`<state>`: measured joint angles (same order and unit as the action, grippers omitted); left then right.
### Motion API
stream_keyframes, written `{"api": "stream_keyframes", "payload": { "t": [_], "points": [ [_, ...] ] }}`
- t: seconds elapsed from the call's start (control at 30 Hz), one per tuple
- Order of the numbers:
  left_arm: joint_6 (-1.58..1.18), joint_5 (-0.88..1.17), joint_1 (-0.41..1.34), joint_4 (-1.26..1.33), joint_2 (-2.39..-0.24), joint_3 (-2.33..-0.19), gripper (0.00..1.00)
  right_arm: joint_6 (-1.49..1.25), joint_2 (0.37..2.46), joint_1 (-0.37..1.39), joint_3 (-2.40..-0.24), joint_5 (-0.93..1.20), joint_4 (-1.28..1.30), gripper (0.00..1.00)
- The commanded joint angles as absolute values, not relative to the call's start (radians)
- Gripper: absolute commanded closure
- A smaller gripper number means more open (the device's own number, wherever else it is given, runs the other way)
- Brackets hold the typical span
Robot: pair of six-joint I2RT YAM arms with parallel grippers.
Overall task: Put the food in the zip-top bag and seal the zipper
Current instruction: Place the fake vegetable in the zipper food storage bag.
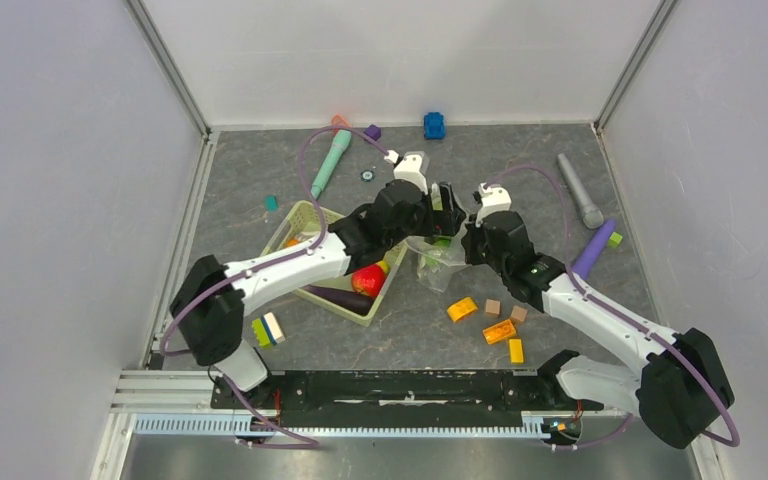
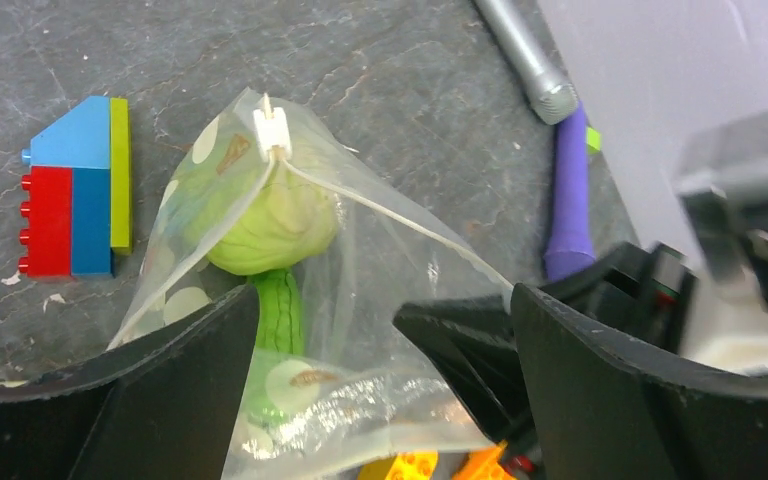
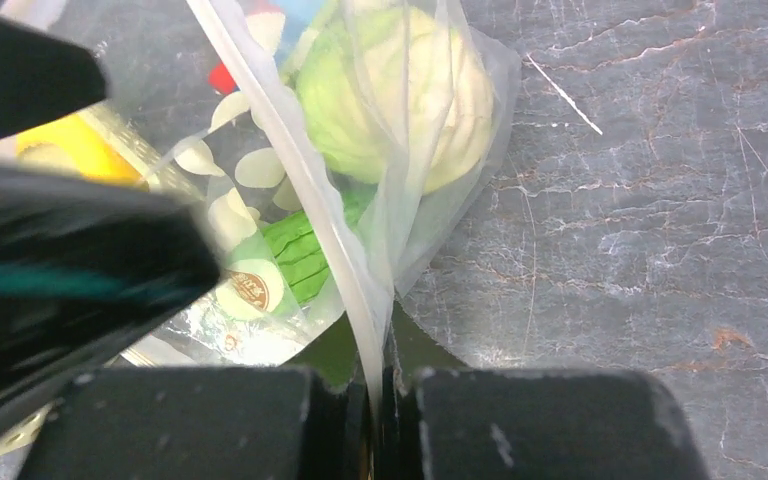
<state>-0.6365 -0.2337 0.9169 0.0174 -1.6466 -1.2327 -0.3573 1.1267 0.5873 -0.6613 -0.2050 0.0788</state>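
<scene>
The clear dotted zip-top bag (image 1: 438,262) hangs at mid-table between both grippers. It holds a pale green cabbage (image 2: 265,220) and a green cucumber (image 2: 280,310), both also in the right wrist view, cabbage (image 3: 400,90) and cucumber (image 3: 295,250). My right gripper (image 3: 378,385) is shut on the zipper strip (image 3: 300,180) at the bag's top edge. My left gripper (image 2: 385,330) is open, its jaws wide apart above the bag. The zipper (image 2: 390,215) runs up to a white slider (image 2: 272,132). A red apple (image 1: 368,280) and a dark eggplant (image 1: 340,298) lie in the basket.
The pale green basket (image 1: 312,215) sits left of the bag, under my left arm. Orange and yellow blocks (image 1: 500,331) lie in front of the bag. A teal stick (image 1: 330,165), a grey rod (image 1: 580,190) and a purple rod (image 1: 593,250) lie farther back. A red-blue block (image 2: 75,190) lies beside the bag.
</scene>
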Motion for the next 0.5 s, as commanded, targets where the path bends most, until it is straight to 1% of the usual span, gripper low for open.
{"api": "stream_keyframes", "payload": {
  "t": [0.0, 0.2, 0.47],
  "points": [
    [-0.562, -0.166, 0.926, -0.059, -1.523, -1.212, 0.00, -0.376, 1.119, 0.589, -0.684, -0.215, 0.014, 0.97],
    [-0.546, -0.216, 0.929, -0.135, -1.349, -1.103, 0.00, -0.379, 1.097, 0.589, -0.643, -0.203, -0.027, 0.97],
    [-0.606, -0.330, 0.929, -0.371, -1.121, -0.938, 0.00, -0.360, 1.076, 0.589, -0.613, -0.201, -0.035, 0.96]
  ]
}}
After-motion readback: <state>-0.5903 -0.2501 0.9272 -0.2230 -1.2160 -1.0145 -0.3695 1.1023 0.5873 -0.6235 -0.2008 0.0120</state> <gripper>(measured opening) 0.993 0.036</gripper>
